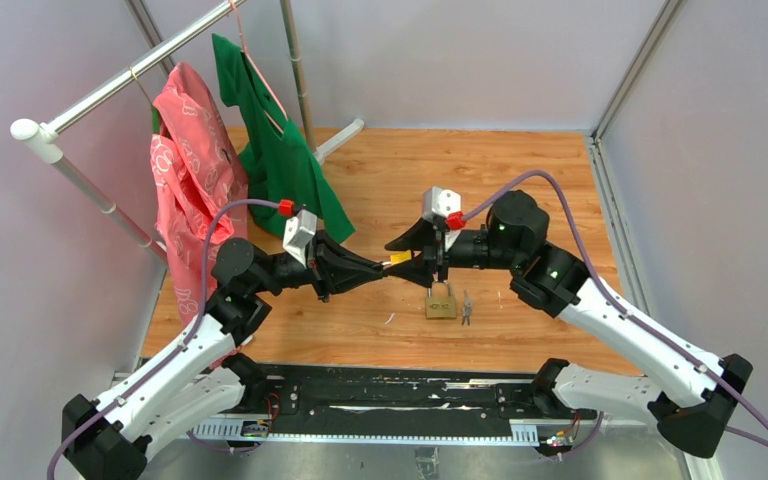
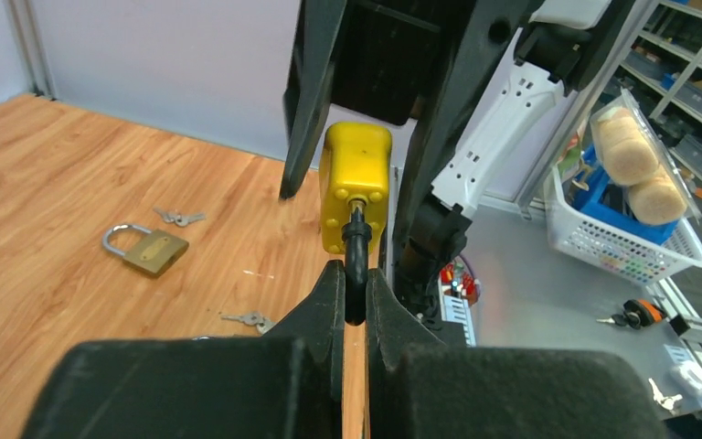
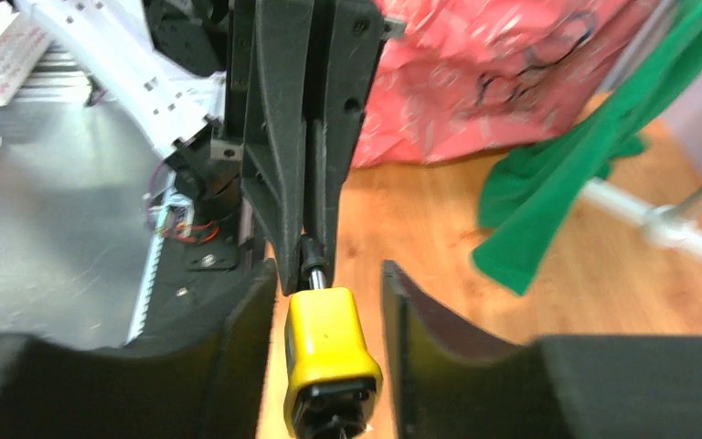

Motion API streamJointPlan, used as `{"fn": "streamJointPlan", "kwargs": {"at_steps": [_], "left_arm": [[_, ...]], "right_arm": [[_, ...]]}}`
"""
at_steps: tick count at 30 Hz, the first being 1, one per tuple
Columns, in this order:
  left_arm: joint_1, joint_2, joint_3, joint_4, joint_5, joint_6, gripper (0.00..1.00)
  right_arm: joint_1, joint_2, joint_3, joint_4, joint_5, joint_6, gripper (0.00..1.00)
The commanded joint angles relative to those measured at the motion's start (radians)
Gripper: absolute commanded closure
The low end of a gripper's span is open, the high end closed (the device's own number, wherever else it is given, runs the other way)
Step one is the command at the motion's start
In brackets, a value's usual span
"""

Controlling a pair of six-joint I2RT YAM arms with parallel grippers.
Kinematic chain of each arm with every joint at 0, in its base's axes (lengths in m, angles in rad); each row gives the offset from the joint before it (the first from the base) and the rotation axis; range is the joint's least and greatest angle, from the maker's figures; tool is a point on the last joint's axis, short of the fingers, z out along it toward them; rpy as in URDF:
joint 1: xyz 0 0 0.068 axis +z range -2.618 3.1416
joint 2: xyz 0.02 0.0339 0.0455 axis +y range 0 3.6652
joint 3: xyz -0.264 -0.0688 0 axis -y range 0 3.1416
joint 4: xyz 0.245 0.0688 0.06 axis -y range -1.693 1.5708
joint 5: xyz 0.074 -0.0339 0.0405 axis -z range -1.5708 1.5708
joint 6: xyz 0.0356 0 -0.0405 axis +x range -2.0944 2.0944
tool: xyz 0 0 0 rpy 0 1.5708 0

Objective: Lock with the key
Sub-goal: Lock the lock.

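High above the wooden bench (image 1: pixel 520 190), the two arms meet nose to nose over a yellow padlock (image 2: pixel 356 183) held in the air. The left end effector (image 2: pixel 355 285) is pinched narrow on the padlock's black shackle (image 2: pixel 356 240), its fingers (image 2: pixel 327 302) pressed to either side of the loop, with the lock body jutting straight out from its tips. The right end effector (image 3: pixel 329 270) faces it, its jaws spread and straddling the yellow body. The right wrist view shows both fingers standing just clear of the lock. A dark fitting sits at the end of the body nearest the right wrist camera, and whether it is a key cannot be told.

Below the right end effector and slightly toward the arm bases, a brass padlock (image 1: pixel 441 303) lies flat on the bench with its shackle pointing away from the bases. A small bunch of keys (image 1: pixel 467 308) lies just beside it, apart from it. More loose keys (image 2: pixel 251 318) show in the left wrist view, close under the left end effector.

Well beyond the left end effector, at the far left of the bench, a pink garment (image 1: pixel 195 170) and a green garment (image 1: pixel 280 150) hang from a white clothes rail (image 1: pixel 90 100).
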Motion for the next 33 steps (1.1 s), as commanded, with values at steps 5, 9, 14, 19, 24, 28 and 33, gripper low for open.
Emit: {"fn": "streamJointPlan", "kwargs": {"at_steps": [5,9,14,19,24,28,33], "left_arm": [[-0.015,-0.011,-0.008,0.099,0.032,0.024,1.0],[-0.015,-0.01,-0.015,0.097,0.035,0.028,1.0],[-0.015,-0.014,-0.016,0.09,0.033,0.04,1.0],[-0.016,-0.016,-0.018,0.089,0.028,0.038,1.0],[-0.015,-0.016,-0.017,0.089,0.027,0.037,1.0],[-0.015,-0.017,-0.017,0.09,0.027,0.035,1.0],[-0.015,-0.021,-0.015,0.089,0.031,0.035,1.0]], "right_arm": [[-0.004,0.042,0.034,-0.111,-0.038,0.005,0.23],[-0.008,0.026,0.047,-0.111,-0.072,0.015,0.22],[-0.034,-0.017,0.063,-0.158,-0.166,0.029,0.21],[-0.041,-0.057,0.051,-0.237,-0.118,0.026,0.23],[-0.042,-0.046,0.036,-0.209,-0.077,0.065,0.38],[-0.042,-0.034,0.035,-0.185,-0.067,0.073,0.54],[-0.045,-0.035,0.023,-0.219,-0.035,0.059,0.44]]}}
